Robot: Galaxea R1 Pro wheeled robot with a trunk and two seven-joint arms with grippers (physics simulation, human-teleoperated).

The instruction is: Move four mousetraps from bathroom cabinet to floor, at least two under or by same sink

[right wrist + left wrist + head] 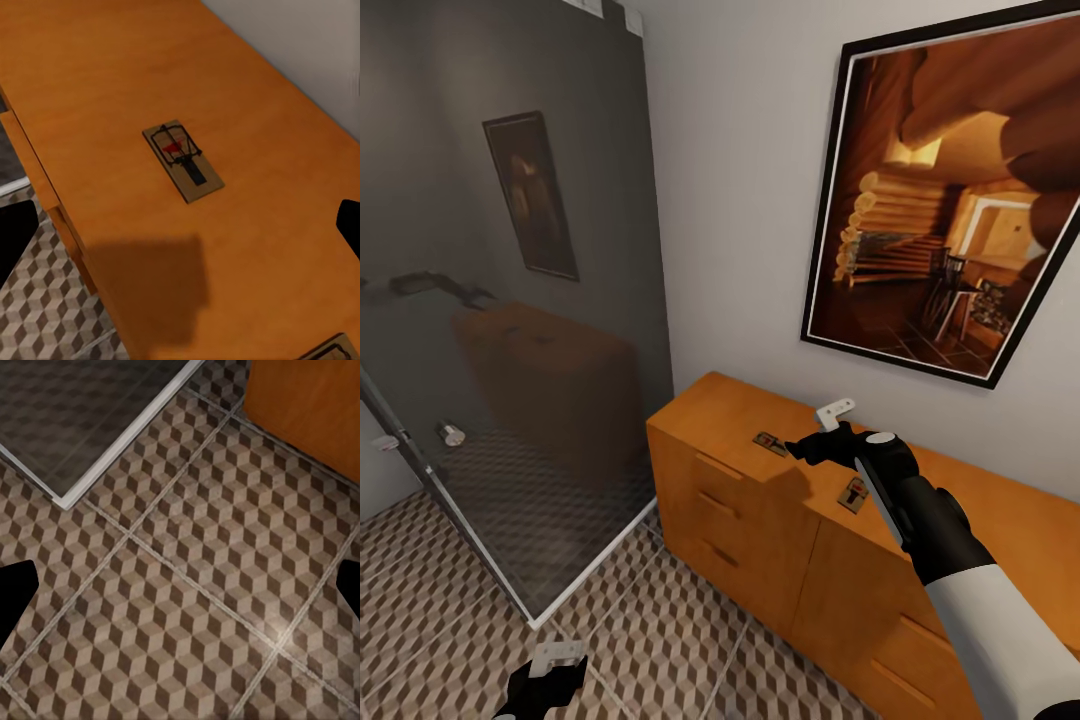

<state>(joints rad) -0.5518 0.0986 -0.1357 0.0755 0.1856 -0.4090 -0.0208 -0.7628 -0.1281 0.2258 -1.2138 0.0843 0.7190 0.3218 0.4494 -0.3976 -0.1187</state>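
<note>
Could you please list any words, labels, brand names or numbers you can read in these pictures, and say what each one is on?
There is no readable text.
The mousetrap on the cabinet carries a red mark and a dark patch, but no letters can be made out.
The framed picture on the wall shows a wooden interior, without words.

A home bathroom: a glass-walled shower enclosure (510,300) fills the left of the head view, its darker tray edged in white against the cube-patterned floor tiles (660,640). At lower right, an orange-brown wooden cabinet (760,530) stands against a pale wall beneath a framed picture of a log-cabin interior (950,190).
</note>
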